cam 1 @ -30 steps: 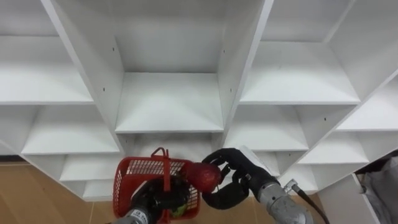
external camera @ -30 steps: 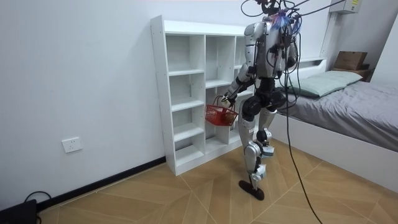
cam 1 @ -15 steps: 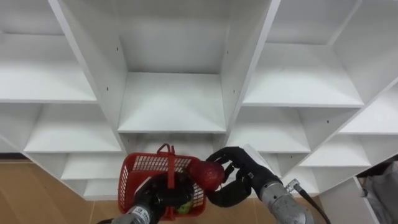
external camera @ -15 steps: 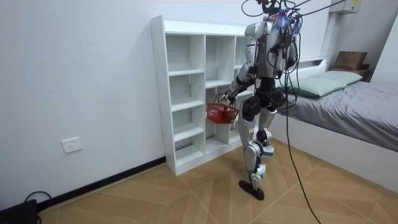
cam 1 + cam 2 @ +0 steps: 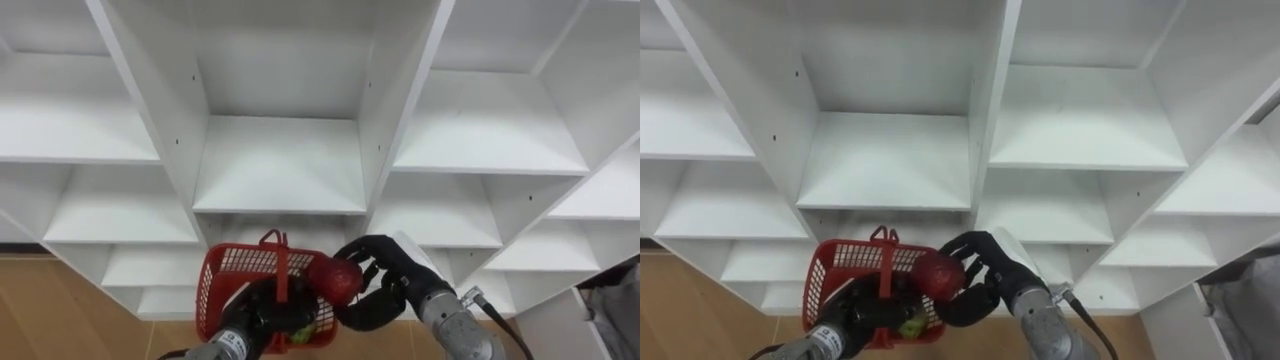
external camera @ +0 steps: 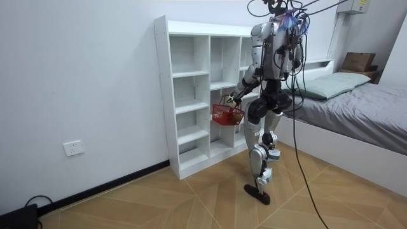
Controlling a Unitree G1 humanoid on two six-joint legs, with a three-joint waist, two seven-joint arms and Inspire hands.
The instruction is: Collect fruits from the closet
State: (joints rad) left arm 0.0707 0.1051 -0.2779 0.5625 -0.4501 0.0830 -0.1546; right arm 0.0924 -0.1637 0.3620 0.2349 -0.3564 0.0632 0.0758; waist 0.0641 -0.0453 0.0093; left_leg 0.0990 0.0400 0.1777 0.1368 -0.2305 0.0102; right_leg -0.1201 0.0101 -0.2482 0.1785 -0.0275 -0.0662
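Observation:
A red mesh basket (image 5: 214, 272) with an upright handle (image 5: 282, 262) hangs low in front of the white closet (image 5: 275, 165). My left hand (image 5: 250, 320) comes in from below, fingers curled round the handle's lower part. Something green (image 5: 302, 335) lies in the basket, partly hidden by that hand. My right hand (image 5: 385, 282) is shut on a red apple (image 5: 335, 280), held just above the basket's right rim. In the room view I stand facing the closet (image 6: 191, 95), with the basket (image 6: 227, 115) at hip height.
The closet's compartments ahead are bare white shelves, split by upright dividers (image 5: 395, 110). Wooden floor (image 5: 60, 310) shows at lower left. In the room view a bed (image 6: 356, 108) stands behind me to the room view's right, and a wall socket (image 6: 74, 148) sits low on the wall.
The picture has shifted a little. Basket and both hands sit slightly further right than a second ago. The apple stays in my right hand by the basket's rim.

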